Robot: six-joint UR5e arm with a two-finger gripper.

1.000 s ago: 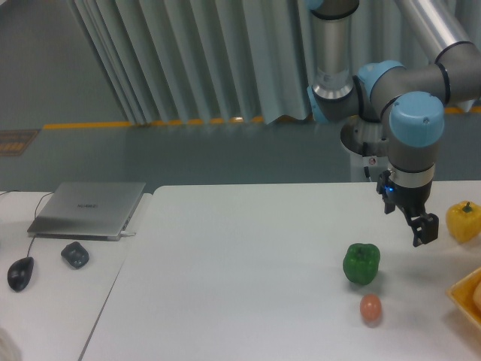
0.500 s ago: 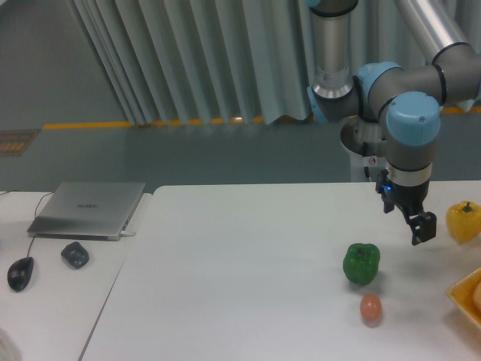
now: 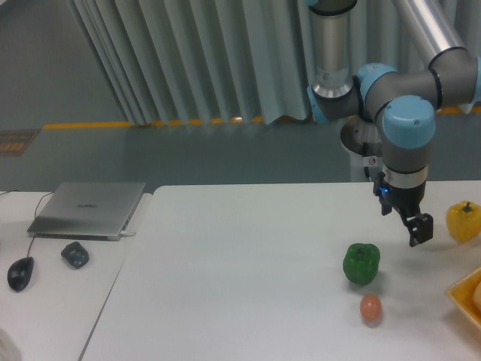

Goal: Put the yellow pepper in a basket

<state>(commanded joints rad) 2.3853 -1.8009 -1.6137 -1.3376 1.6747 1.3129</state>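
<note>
Overhead, the gripper (image 3: 419,229) hung above the table (image 3: 248,263), holding nothing; its jaws stood apart. Just to its right, apart from it, sat the yellow pepper (image 3: 462,222) near the table's edge. Only a corner of the basket (image 3: 467,293) showed, cut off at lower right.

Landmark — the green pepper (image 3: 361,263) on the table (image 3: 248,263). The egg-shaped thing (image 3: 370,308) lies just before it; the gripper (image 3: 417,229) hangs behind-right; the yellow pepper (image 3: 462,221) farther right; the basket (image 3: 467,295) right, at the edge — the laptop (image 3: 89,208) far left.
</note>
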